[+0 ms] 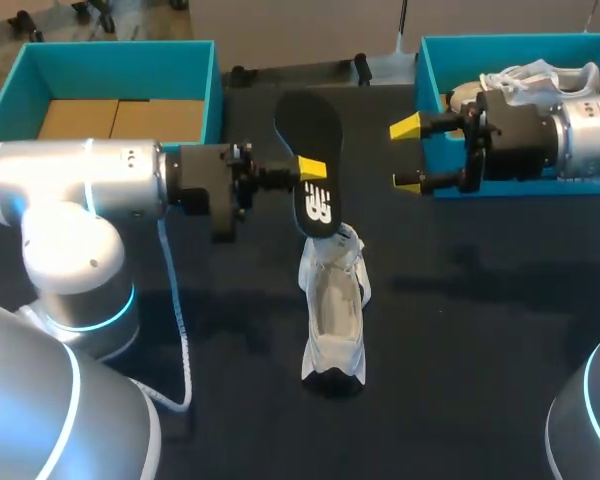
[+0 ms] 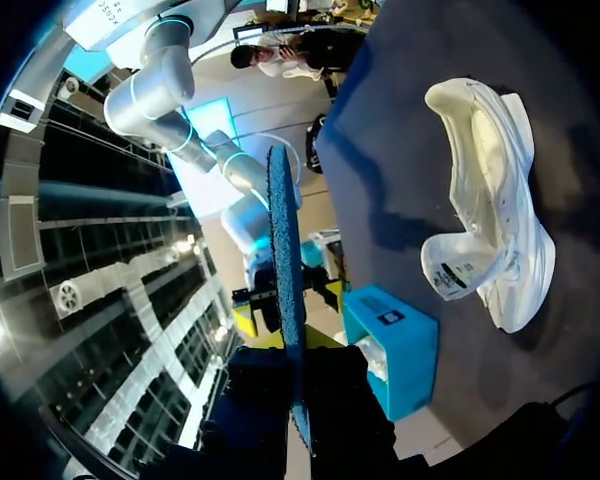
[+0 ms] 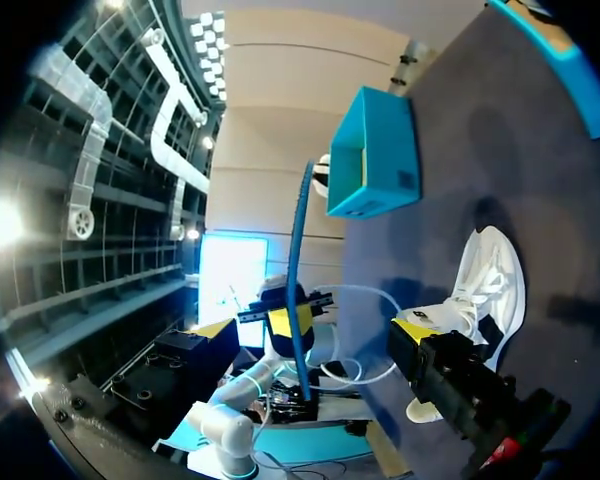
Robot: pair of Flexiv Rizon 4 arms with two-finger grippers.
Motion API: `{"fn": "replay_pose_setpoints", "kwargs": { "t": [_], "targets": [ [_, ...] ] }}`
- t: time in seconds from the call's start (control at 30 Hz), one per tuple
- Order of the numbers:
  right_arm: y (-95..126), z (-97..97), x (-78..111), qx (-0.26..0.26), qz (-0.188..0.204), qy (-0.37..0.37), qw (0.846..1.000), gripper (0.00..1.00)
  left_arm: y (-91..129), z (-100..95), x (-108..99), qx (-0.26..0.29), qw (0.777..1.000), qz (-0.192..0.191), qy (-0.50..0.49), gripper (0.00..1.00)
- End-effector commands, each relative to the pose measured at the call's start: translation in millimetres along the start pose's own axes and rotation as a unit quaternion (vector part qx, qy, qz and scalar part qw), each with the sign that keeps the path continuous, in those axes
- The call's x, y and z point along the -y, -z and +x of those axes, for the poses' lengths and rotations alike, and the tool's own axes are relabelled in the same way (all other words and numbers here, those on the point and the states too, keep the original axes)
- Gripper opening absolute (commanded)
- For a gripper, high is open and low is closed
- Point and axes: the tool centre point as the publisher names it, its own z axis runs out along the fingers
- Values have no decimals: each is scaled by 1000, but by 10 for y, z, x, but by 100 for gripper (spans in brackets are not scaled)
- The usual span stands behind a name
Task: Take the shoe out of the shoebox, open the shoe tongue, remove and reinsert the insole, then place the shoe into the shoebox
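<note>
Left claw (image 1: 311, 170) pinches the insole (image 1: 310, 135) on edge over the shoe (image 1: 335, 320) lying mid-table, right claw (image 1: 407, 155) gapes empty by the far-right shoebox (image 1: 510, 40); insole likely light, floppy, so grip near heel.

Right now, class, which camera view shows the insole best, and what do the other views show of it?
The head view: the insole shows its broad black face, held in the left claw. In the left wrist view the insole is edge-on, a thin blue line; the right wrist view shows a narrow curved blue strip.
</note>
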Motion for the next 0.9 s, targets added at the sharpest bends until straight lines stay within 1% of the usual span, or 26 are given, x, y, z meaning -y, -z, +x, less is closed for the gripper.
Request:
{"fn": "replay_pose_setpoints", "kwargs": {
  "t": [0.03, 0.3, 0.63, 0.7, 0.77, 0.83, 0.9],
  "targets": [
    [-180, -12, -125, 1, 7, -1, 1000, 100, -81, 36, 14, 4, 1000, -15, -2, 0],
    [-288, -26, -181, 1, 11, -3, 1000, 100, -114, 19, 0, 3, 1000, -12, 2, 0],
    [-520, 39, -206, 19, 15, 10, 1000, 100, -114, 19, 0, 3, 1000, -12, 2, 0],
    [-567, 61, -204, 28, 14, 11, 999, 87, -114, 19, 0, 3, 1000, -12, 2, 0],
    [-605, 77, -200, 35, 14, 11, 999, 86, -114, 19, 0, 3, 1000, -12, 2, 0],
    [-645, 87, -192, 41, 13, 10, 999, 80, -114, 19, 0, 3, 1000, -12, 2, 0],
    [-682, 84, -185, 48, 14, 10, 999, 79, -114, 19, 0, 3, 1000, -12, 2, 0]
  ]
}}
